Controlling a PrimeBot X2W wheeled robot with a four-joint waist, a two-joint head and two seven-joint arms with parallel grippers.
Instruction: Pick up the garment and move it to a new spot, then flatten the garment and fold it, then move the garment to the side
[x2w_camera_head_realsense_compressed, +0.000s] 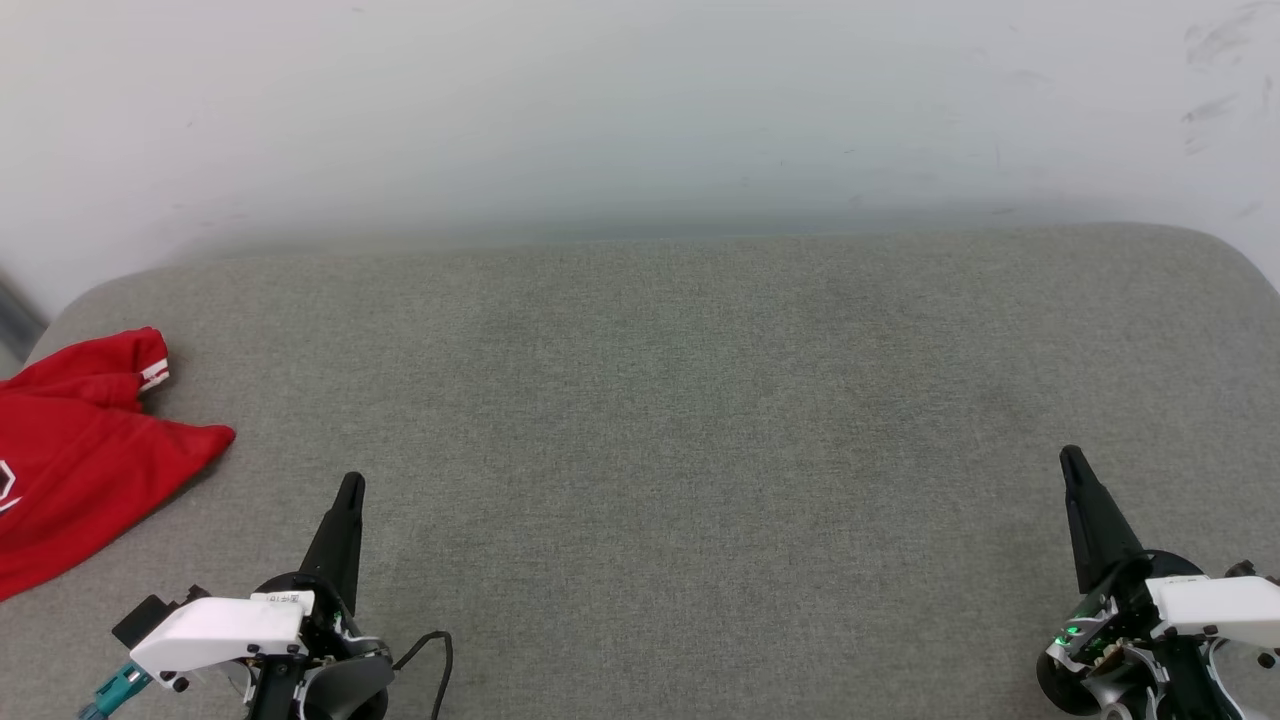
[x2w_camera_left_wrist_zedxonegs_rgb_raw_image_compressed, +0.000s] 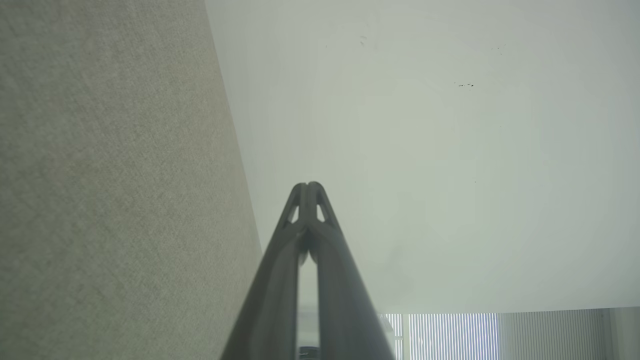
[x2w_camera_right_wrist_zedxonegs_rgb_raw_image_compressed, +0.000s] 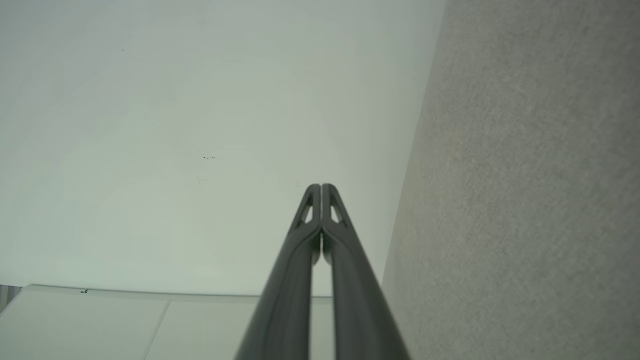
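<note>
Your left hand and right hand are both pressed together and empty, and the red T-shirt lies bunched near the left hand, to its left, so a closed reach could shove it off the table.

The cushion was covered in grey woven cloth, matt and a little coarse, and the shirt was soft red cloth, matt too. The wall looked smooth, matt and painted, scuffed in places. The left gripper and right gripper were smooth dark plastic with a dull sheen, their wrist shells white, faintly glossy plastic.
</note>
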